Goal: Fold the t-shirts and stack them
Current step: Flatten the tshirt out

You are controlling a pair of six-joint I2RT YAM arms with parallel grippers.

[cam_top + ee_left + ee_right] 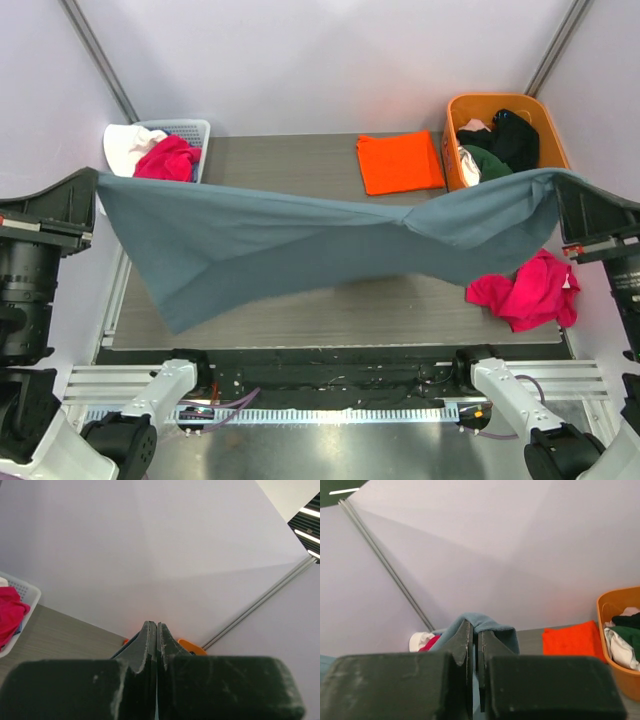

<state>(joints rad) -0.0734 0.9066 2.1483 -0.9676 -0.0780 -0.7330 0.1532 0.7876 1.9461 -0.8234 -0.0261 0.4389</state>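
Top view: the blue-grey t-shirt [300, 245] is held stretched in the air above the table [300, 325], one end pinched in the left gripper [92, 188], the other in the right gripper [562, 188]. It sags in the middle and is not yet folded. The orange t-shirt [400, 162] is laid folded flat at the far side, just beside the orange tub [452, 140]. A pink garment [525, 290] is left crumpled at the right edge; more clothes are seen in the tub and in the white basket [195, 126].

Left wrist: jaws are seen pressed together; the cloth between them is barely visible.

Right wrist: jaws are closed on blue-grey cloth, which is draped over the fingertips [466, 630].

Judged: one shirt done, one to be folded, stacking left.
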